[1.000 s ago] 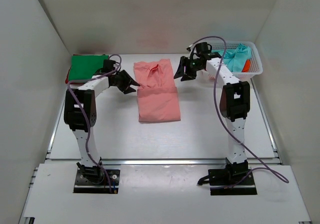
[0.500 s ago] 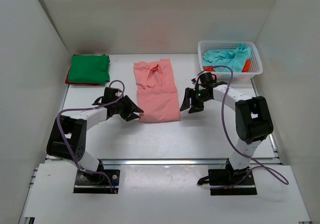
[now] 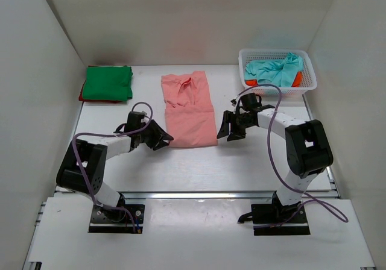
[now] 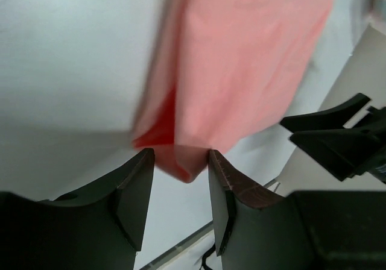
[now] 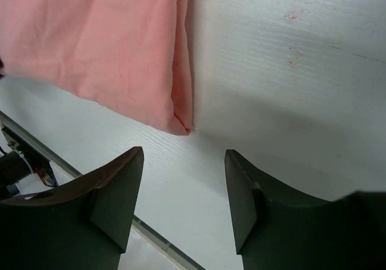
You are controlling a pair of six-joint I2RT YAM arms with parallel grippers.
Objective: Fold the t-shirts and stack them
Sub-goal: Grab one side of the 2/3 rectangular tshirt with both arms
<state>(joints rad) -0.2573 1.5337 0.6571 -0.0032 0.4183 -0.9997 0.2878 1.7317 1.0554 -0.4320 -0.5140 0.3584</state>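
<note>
The salmon pink t-shirt (image 3: 190, 110) lies mid-table, folded into a long strip. My left gripper (image 3: 164, 140) is low at its near left corner. In the left wrist view that gripper (image 4: 181, 155) is open and the shirt's corner (image 4: 187, 167) pokes in between the fingertips (image 4: 137, 185), not pinched. My right gripper (image 3: 224, 131) sits by the near right corner. It (image 5: 184, 151) is open over bare table, with the shirt's corner (image 5: 180, 124) just ahead of the fingers (image 5: 114, 191). A folded green t-shirt (image 3: 107, 82) rests on a red one (image 3: 82, 95) at the back left.
A white mesh basket (image 3: 241, 62) at the back right holds a crumpled teal shirt (image 3: 277, 70) and an orange-red one (image 3: 297, 79). White walls close in the table on three sides. The near table edge with its metal rail (image 3: 193, 193) runs under the arms.
Both arms came down from beside the shirt's middle to its near corners. In the last half second the left gripper closed in on the near left corner.
</note>
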